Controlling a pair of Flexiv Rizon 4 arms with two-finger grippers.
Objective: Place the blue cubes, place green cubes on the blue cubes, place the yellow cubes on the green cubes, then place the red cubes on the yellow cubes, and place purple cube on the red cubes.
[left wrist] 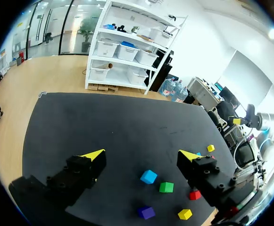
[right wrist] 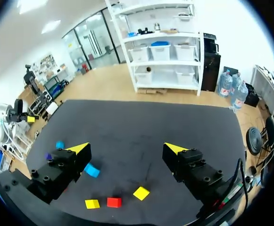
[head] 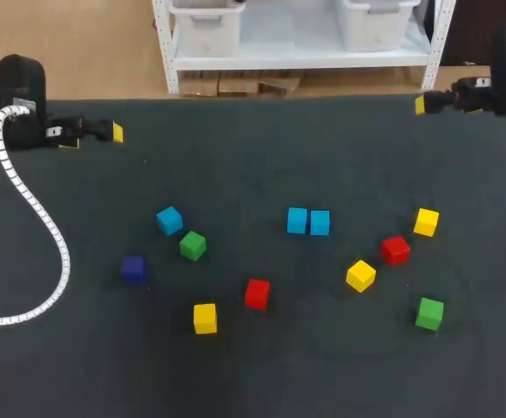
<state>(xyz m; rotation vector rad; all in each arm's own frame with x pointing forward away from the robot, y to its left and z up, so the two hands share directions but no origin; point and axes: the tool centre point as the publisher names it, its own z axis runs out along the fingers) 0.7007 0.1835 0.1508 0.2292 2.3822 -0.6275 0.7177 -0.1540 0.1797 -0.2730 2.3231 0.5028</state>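
Loose cubes lie spread over the dark table (head: 253,157). A pair of blue cubes (head: 308,222) touch side by side in the middle, and a third blue cube (head: 169,220) sits left beside a green cube (head: 192,246) and the purple cube (head: 132,269). Red cubes (head: 257,293) (head: 395,250), yellow cubes (head: 205,318) (head: 360,275) (head: 426,222) and a second green cube (head: 429,313) lie nearer the front. My left gripper (head: 91,135) (left wrist: 141,155) hangs open at the far left, well behind the blue cube (left wrist: 148,177). My right gripper (head: 435,103) (right wrist: 127,148) is open at the far right back corner, holding nothing.
A white coiled cable (head: 35,218) runs from my left arm across the table's left side and out of view. The far back of the table holds no cubes.
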